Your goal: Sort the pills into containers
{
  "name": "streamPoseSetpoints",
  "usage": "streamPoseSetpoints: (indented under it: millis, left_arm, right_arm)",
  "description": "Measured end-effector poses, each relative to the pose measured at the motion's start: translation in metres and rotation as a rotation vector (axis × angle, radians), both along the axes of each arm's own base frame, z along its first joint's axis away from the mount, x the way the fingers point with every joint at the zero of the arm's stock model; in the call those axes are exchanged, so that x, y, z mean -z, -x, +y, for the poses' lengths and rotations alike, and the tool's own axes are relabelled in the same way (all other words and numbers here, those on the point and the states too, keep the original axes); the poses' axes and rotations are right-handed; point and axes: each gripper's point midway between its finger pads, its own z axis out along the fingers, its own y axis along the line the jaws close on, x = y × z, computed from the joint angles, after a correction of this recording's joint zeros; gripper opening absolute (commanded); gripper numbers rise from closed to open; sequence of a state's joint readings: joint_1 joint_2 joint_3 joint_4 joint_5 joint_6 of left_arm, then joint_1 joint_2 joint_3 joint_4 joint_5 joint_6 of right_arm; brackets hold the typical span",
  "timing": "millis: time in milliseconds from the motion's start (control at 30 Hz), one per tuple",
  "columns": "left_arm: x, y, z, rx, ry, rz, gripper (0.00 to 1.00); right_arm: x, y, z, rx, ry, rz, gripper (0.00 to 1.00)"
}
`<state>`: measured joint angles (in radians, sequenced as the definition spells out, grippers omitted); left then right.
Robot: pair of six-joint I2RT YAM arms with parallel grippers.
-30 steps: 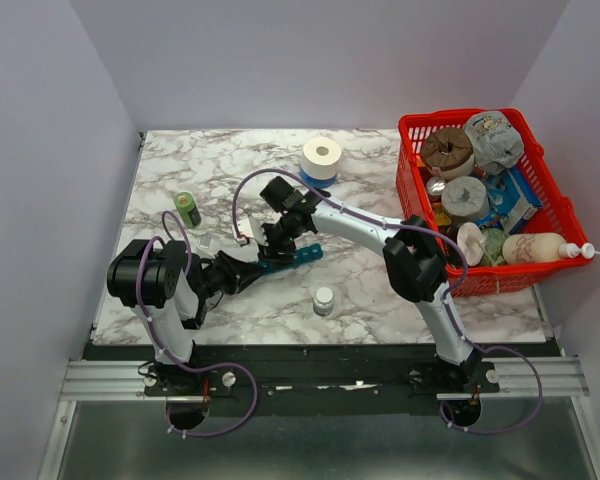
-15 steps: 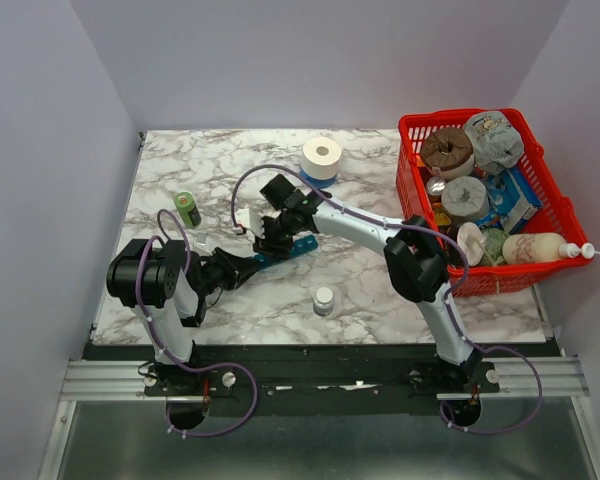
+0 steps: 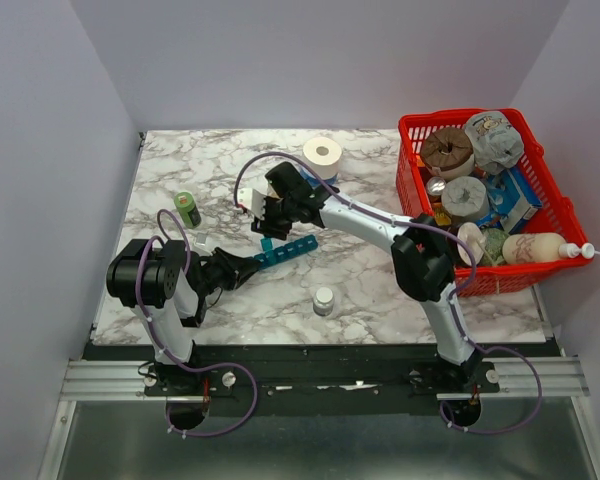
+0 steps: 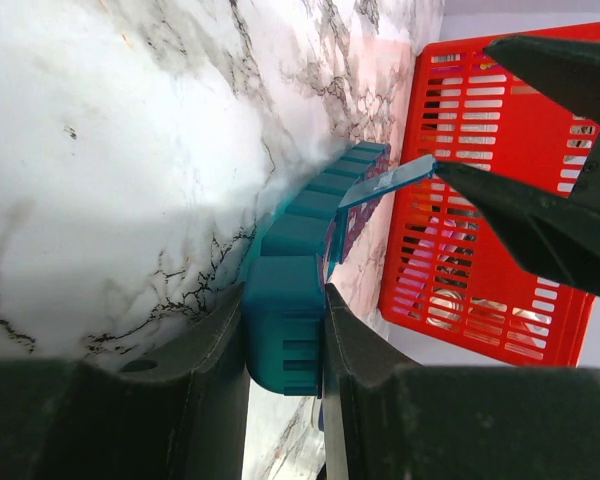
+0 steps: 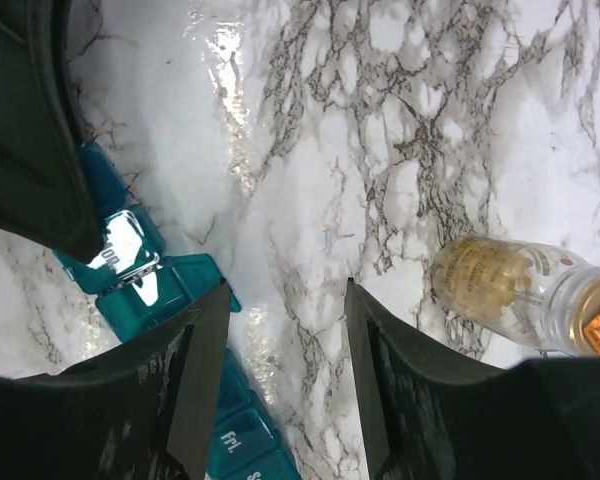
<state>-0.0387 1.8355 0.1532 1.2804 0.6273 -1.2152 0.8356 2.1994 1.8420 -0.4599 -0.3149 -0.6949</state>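
Clamping the organizer strip (image 4: 302,222) endwise is the left pincer (image 4: 283,300).

I count two arms and two tools: my left tool (image 4: 283,300) and my right tool (image 5: 287,290). On the surface (image 3: 380,280) there is one teal pill organizer strip (image 3: 287,250) with one lid (image 4: 385,180) standing up; I cannot count its compartments for certain. There is also one green bottle (image 3: 187,209), one white roll (image 3: 322,154), one white-capped bottle (image 3: 323,299) and one red basket (image 3: 510,278). In the basket I pick out two rolls (image 3: 447,150), one wrapped lump (image 3: 493,138) and one pale bottle (image 3: 532,247) on its side; the rest is too heaped to count. My right wrist view shows one amber glass jar (image 5: 515,295).
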Motion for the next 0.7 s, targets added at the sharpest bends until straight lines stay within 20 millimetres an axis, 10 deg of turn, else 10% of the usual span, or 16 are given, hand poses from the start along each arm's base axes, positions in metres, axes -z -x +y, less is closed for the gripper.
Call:
streamPoseSetpoints:
  millis: [467,700]
  left_arm:
    - [0.000,0.000,0.000,0.000,0.000,-0.001,0.00]
    - [0.000,0.000,0.000,0.000,0.000,-0.001,0.00]
  right_arm:
    - [0.031,-0.010,0.000,0.071,0.022,0.031,0.59]
    - [0.011,-0.018,0.004,0.115,-0.030,0.041,0.61]
